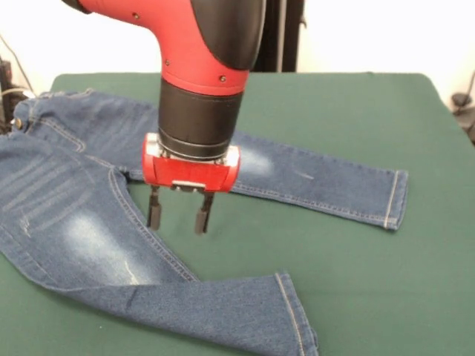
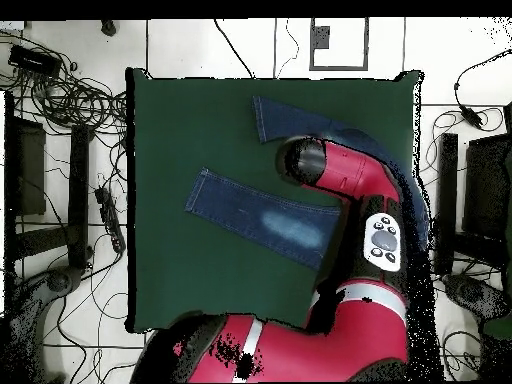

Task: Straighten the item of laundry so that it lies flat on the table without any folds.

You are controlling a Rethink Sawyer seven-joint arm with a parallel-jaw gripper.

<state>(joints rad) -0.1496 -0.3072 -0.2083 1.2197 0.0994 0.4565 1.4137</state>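
The small blue denim jeans (image 1: 67, 215) lie on the dark green table (image 1: 356, 282) with the waist at the left and the two legs spread in a V to the right. The far leg looks mostly flat, but the near leg is folded over at its lower part, and its hem reaches the picture's bottom edge. My gripper (image 1: 178, 215) is open and empty. It points down just above the green cloth in the gap between the legs, close to the crotch. In the overhead view both legs of the jeans (image 2: 250, 210) show on the table (image 2: 180, 130), and the arm (image 2: 350, 190) hides the waist and the gripper.
The robot's dark pedestal (image 1: 282, 37) stands behind the table's far edge. In the overhead view, cables (image 2: 80, 100) and dark equipment (image 2: 30, 170) lie on the floor along the table's sides. The near leg's hem (image 1: 297, 311) lies close to the front edge.
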